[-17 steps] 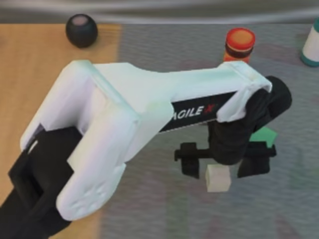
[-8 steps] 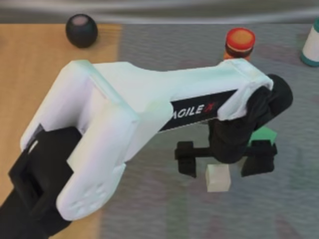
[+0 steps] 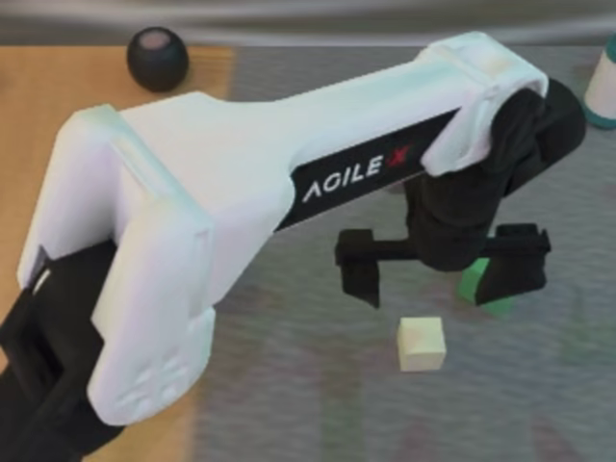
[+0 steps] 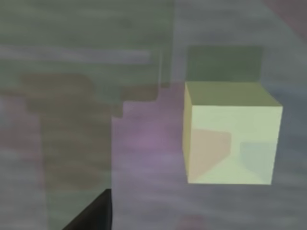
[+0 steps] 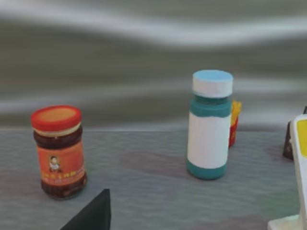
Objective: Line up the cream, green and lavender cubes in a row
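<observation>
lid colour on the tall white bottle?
Pale blue lid on the bottle, above a teal collar and base; right wrist view shows it best.

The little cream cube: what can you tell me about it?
The cream cube is a small, plain, matte block, pale yellowish, with sharp edges and no markings. It sits flat on the grey table, with nothing touching it. The left tool hangs open above and behind it, and the green cube lies just beyond, partly hidden.
</observation>
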Controlling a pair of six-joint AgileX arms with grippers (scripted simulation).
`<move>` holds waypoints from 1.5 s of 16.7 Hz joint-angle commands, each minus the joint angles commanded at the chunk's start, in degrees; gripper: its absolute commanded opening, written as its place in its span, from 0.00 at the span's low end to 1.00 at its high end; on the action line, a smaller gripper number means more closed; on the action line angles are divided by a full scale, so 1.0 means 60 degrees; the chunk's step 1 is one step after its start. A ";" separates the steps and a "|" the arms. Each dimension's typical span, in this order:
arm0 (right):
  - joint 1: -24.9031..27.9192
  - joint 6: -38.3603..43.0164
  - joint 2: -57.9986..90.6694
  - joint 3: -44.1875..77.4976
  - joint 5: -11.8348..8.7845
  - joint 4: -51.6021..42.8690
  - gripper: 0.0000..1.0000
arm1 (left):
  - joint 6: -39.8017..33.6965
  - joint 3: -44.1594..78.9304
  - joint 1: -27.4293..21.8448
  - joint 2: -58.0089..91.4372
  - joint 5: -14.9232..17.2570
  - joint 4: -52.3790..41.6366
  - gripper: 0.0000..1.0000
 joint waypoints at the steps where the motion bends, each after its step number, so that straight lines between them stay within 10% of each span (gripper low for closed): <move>1: 0.0000 0.0000 0.0000 0.0000 0.0000 0.0000 1.00 | 0.0000 0.0000 0.0000 0.0000 0.0000 0.0000 1.00; 10: 0.0398 -0.0554 0.1652 0.1607 -0.0021 -0.1087 1.00 | 0.0344 -0.1938 0.0969 -0.1980 -0.0099 0.1213 1.00; 25: 0.2587 -0.3916 1.4776 1.0866 0.0055 -0.7915 1.00 | 0.5433 -1.5501 0.7092 -1.6961 -0.0027 0.8933 1.00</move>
